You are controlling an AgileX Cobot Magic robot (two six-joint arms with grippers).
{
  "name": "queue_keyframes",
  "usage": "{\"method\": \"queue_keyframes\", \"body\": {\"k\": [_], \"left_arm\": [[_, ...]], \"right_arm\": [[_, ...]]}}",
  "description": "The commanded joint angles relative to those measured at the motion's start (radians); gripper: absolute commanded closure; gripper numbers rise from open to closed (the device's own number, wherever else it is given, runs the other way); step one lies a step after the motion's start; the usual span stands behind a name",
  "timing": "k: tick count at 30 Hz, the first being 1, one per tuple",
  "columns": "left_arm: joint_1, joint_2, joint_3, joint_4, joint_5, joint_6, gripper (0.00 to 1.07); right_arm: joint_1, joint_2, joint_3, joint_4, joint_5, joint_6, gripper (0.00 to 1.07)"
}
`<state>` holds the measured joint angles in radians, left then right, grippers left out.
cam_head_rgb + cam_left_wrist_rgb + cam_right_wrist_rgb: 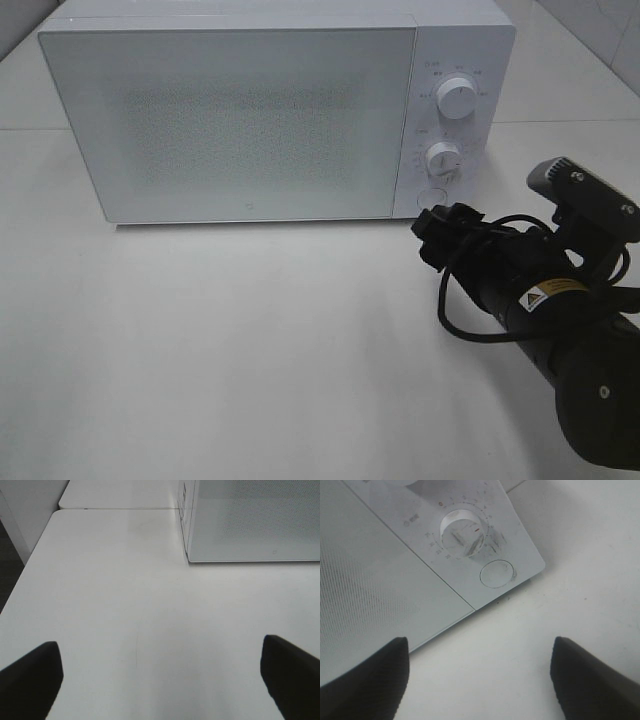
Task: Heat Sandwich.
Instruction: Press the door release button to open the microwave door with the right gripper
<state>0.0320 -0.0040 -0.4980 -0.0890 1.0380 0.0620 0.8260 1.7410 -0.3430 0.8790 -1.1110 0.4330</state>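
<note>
Exterior high view: a white microwave (pixel 250 120) fills the upper left and middle of the frame, sitting on the white tabletop (pixel 250 360) with its door (pixel 230 125) shut flush.
Door glass: frosted and speckled, and nothing can be made out behind it.
Control panel: on the right-hand strip of the microwave, the upper dial (pixel 458 100) sits over the lower dial (pixel 441 158), with a round button (pixel 433 199) at the bottom.
Right arm (pixel 560 300): black, reaching in from the lower right corner, with a black cable (pixel 441 300) looping off its side and a yellow warning label (pixel 545 295) on top.
Right gripper (pixel 438 230): sits just below the round button, close to the panel's lower corner; touching or not, can't tell.
Right jaws: the right wrist view has them spread wide, one dark finger in each lower corner. Tabletop shows between them, and the lower dial and round button are higher in the frame.
Left gripper (pixel 160 680): seen only in the left wrist view, low over the tabletop.
Left jaws: spread wide and holding nothing. The microwave's front corner sits at the upper right of that frame, well apart from them.
Sandwich: out of sight in all three views; where it is, can't tell.
</note>
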Motion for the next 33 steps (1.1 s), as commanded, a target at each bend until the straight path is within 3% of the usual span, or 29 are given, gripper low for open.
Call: {"method": "queue_keyframes", "body": {"k": [1,9,16,20,21,22,25,26,27,33], "left_arm": [[0.003,-0.025,0.003,-0.003,-0.002,-0.001,0.05],[0.003,-0.025,0.003,-0.003,-0.002,-0.001,0.05],[0.003,-0.025,0.003,-0.003,-0.002,-0.001,0.05],[0.003,-0.025,0.003,-0.003,-0.002,-0.001,0.05],[0.003,-0.025,0.003,-0.003,-0.002,-0.001,0.05],[0.003,-0.025,0.003,-0.003,-0.002,-0.001,0.05],[0.003,-0.025,0.003,-0.003,-0.002,-0.001,0.05],[0.003,-0.025,0.003,-0.003,-0.002,-0.001,0.05],[0.003,-0.025,0.003,-0.003,-0.002,-0.001,0.05],[0.003,-0.025,0.003,-0.003,-0.002,-0.001,0.05]], "right_arm": [[0.003,-0.002,-0.007,-0.001,0.001,0.220,0.31],[0.002,-0.002,-0.007,-0.001,0.001,0.622,0.31],[0.002,-0.002,-0.007,-0.001,0.001,0.851,0.40],[0.002,-0.002,-0.007,-0.001,0.001,0.948,0.61],[0.002,-0.002,-0.007,-0.001,0.001,0.948,0.61],[0.002,-0.002,-0.007,-0.001,0.002,0.966,0.74],[0.002,-0.002,-0.007,-0.001,0.009,0.958,0.95],[0.002,-0.002,-0.007,-0.001,0.009,0.958,0.95],[0.002,-0.002,-0.007,-0.001,0.009,0.958,1.07],[0.002,-0.002,-0.007,-0.002,0.009,0.958,1.07]]}}
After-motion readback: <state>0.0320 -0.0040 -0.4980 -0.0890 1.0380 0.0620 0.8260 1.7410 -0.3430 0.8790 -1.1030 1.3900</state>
